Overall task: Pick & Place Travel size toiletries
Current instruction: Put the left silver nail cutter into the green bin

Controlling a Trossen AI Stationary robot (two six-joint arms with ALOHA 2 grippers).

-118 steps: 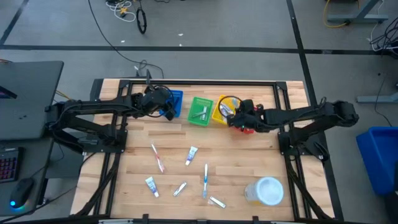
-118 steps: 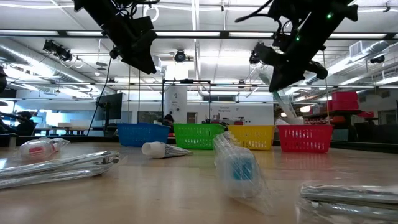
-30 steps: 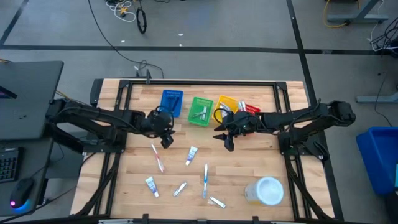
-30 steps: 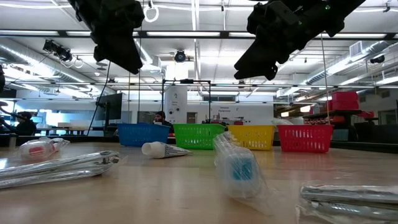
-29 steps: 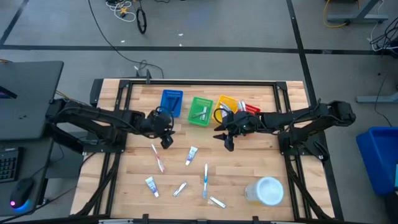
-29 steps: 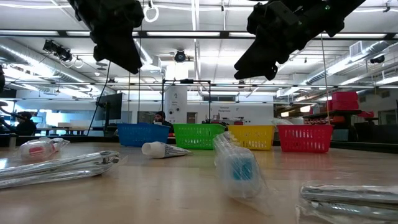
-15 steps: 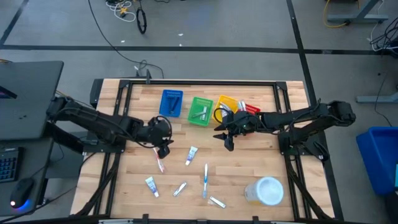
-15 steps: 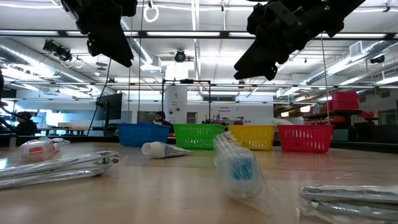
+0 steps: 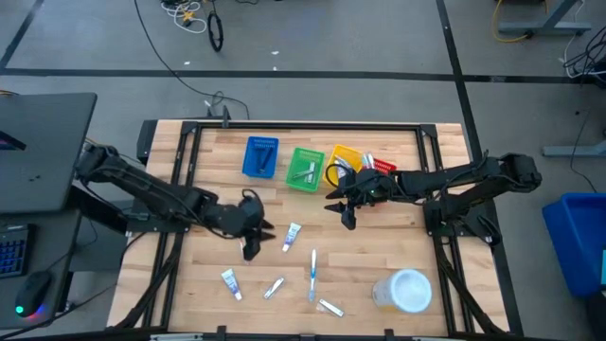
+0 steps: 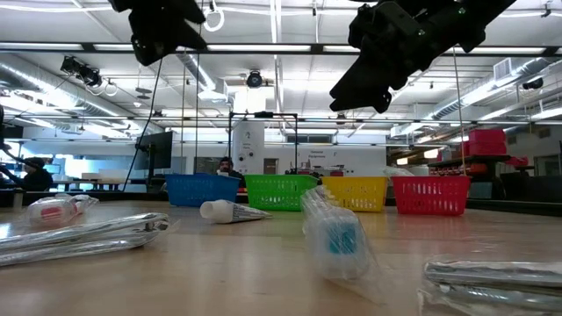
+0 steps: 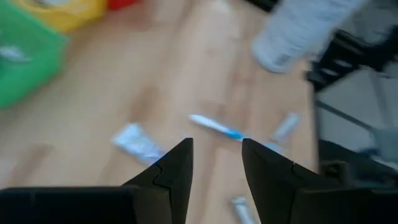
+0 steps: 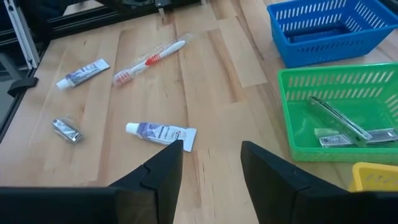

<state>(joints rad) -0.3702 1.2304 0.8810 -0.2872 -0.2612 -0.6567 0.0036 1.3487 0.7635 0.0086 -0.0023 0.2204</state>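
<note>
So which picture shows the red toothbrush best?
The right wrist view: the red toothbrush lies whole and unblocked on the wood. In the high view the left tool covers it. The low and left wrist views don't show it clearly.

In the left wrist view everything past the fingers [image 11: 177, 163] is blurred: a tube [image 11: 138, 143], a blue toothbrush [image 11: 216, 127] and the pale container [image 11: 298, 34] show only as smears. In the high view the left gripper [image 9: 251, 248] covers part of the surface [image 9: 379, 237], and the print on the small packets [image 9: 274, 288] is too small to tell. In the low view both arms run off the top edge.
</note>
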